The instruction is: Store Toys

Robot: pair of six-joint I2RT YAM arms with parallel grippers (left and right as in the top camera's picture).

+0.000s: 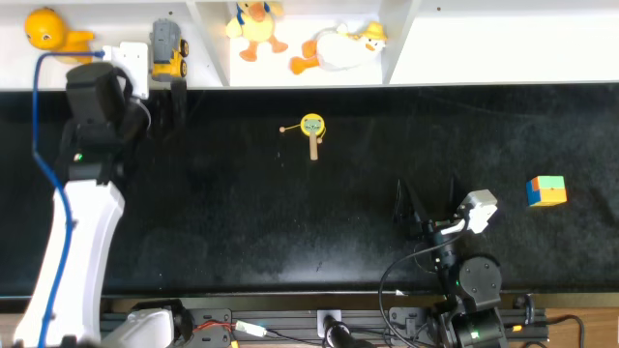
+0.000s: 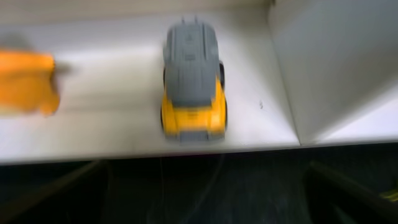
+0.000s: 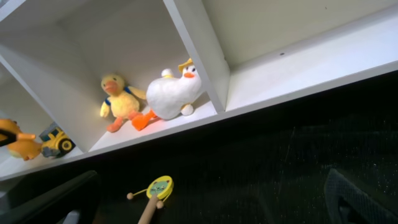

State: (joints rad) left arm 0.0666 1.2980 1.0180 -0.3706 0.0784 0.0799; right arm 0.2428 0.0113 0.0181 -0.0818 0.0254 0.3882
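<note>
Toy truck point(image 2: 193, 81) just beyond left gripper point(image 2: 202, 196)

Counting three toy ducks: one orange duck point(image 1: 45, 29), one yellow plush duck point(image 1: 255, 27) and one white plush duck point(image 1: 340, 46). Counting one toy truck point(image 1: 167, 48) too. Counting one little rattle drum point(image 1: 312, 128) and one colourful cube point(image 1: 546, 190) on the desk point(image 1: 193, 213). Adding up to six toys. Also counting two robot arms: one left arm point(image 1: 77, 222) and one right arm point(image 1: 479, 280).
</note>
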